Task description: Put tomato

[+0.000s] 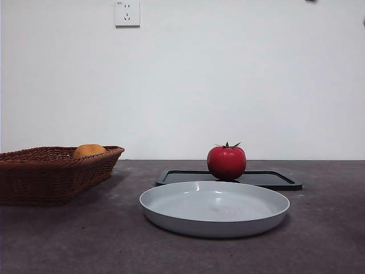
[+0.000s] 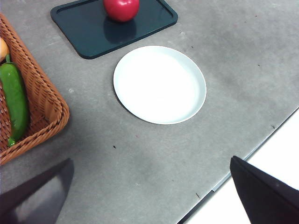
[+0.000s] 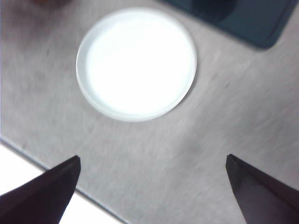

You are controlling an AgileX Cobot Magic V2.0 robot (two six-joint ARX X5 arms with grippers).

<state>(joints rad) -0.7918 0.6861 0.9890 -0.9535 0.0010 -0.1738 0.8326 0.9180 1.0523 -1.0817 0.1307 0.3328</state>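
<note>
the job is done, by the look of it: the tomato [image 1: 226, 162] sits released on the dark tray [image 1: 274, 180], just behind the empty white plate [image 1: 171, 214]. the left gripper [image 2: 149, 196] and right gripper [image 3: 152, 191] both hang wide open and empty, high above the tabletop [image 1: 325, 240]. reach, grasp and placing are all done.

Tomato [image 1: 226, 162] on tray [image 1: 274, 179], behind plate [image 1: 214, 209]

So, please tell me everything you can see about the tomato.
The tomato is round, glossy and bright red, with a small dark green leafy stem on top. It stands upright on the dark tray, behind the white plate, and its reflection shows on the tray. Neither gripper touches it.
</note>
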